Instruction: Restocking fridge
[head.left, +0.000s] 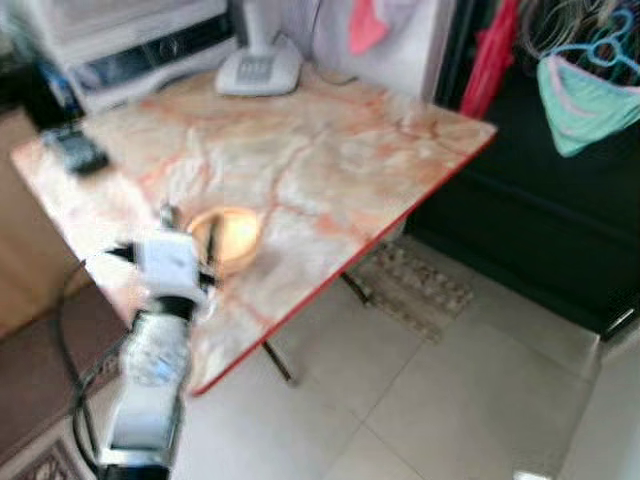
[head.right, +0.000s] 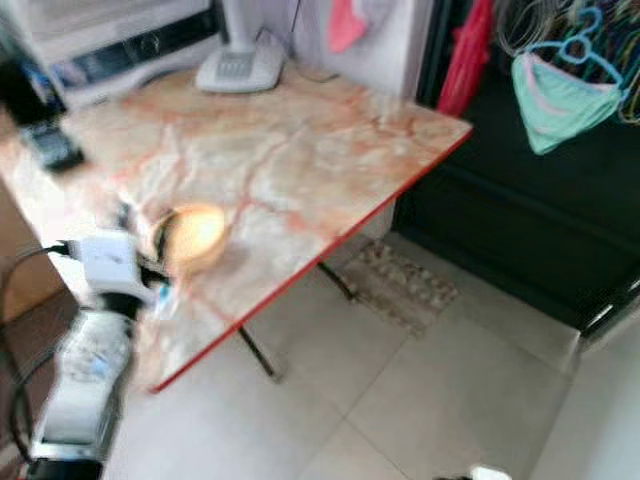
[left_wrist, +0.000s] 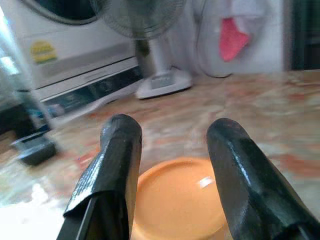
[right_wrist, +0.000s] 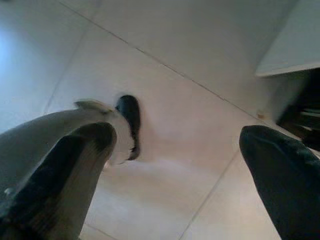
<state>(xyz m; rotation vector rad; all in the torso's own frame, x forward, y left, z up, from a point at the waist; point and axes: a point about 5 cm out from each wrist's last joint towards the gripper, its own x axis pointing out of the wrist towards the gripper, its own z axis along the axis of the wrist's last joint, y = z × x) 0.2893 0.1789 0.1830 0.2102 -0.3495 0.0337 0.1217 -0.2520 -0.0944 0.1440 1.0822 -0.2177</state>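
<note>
A shallow round orange dish (head.left: 230, 238) lies on the marble-patterned table (head.left: 330, 160), near its front edge. My left gripper (head.left: 192, 232) hovers right at the dish's near rim. In the left wrist view its two black fingers (left_wrist: 120, 150) stand apart, open, with the orange dish (left_wrist: 180, 200) low between them; I cannot tell whether they touch it. My right gripper (right_wrist: 180, 137) hangs over the pale floor tiles, open and holding nothing. No fridge can be made out.
A white fan base (head.left: 258, 68) and a white appliance (head.left: 140, 40) stand at the table's back. A small dark object (head.left: 72, 150) lies at its left. Clothes (head.left: 585, 100) hang at the right over a dark area. A mat (head.left: 415, 285) lies on the tiled floor.
</note>
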